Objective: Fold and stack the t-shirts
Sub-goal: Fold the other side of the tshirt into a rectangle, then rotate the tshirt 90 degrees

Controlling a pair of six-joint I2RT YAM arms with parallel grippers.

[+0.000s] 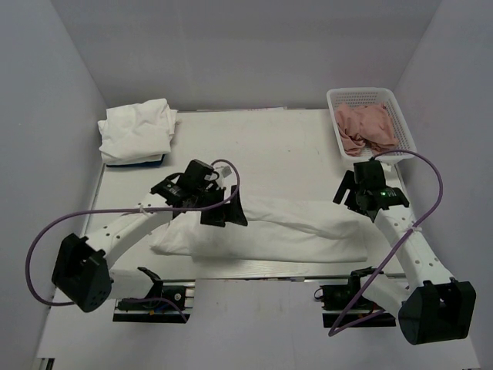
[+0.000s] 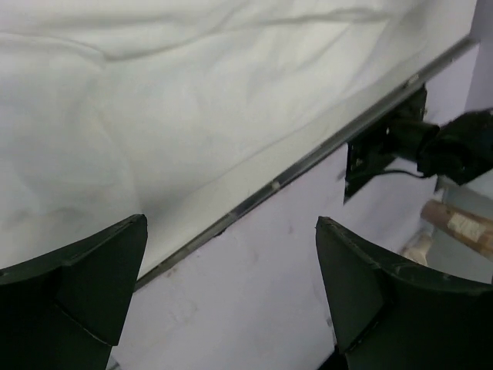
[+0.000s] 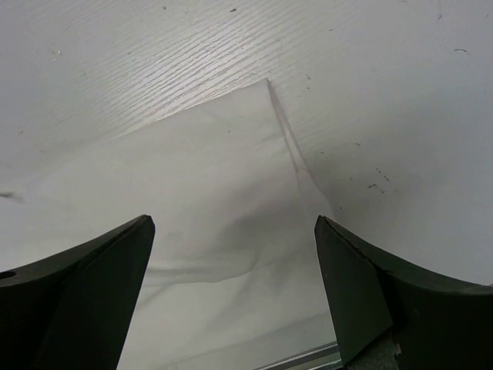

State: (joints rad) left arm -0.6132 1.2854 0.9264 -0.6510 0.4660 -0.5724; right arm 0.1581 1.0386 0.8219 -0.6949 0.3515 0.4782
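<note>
A white t-shirt lies folded lengthwise into a long band near the table's front edge. It fills the upper left of the left wrist view and the middle of the right wrist view. My left gripper is open and empty, well above the band's left part. My right gripper is open and empty, above the band's right end. A stack of folded white t-shirts sits at the far left.
A white basket with pink cloth stands at the far right. Something dark blue lies under the folded stack. The table's metal front edge runs close to the shirt. Grey walls enclose the table.
</note>
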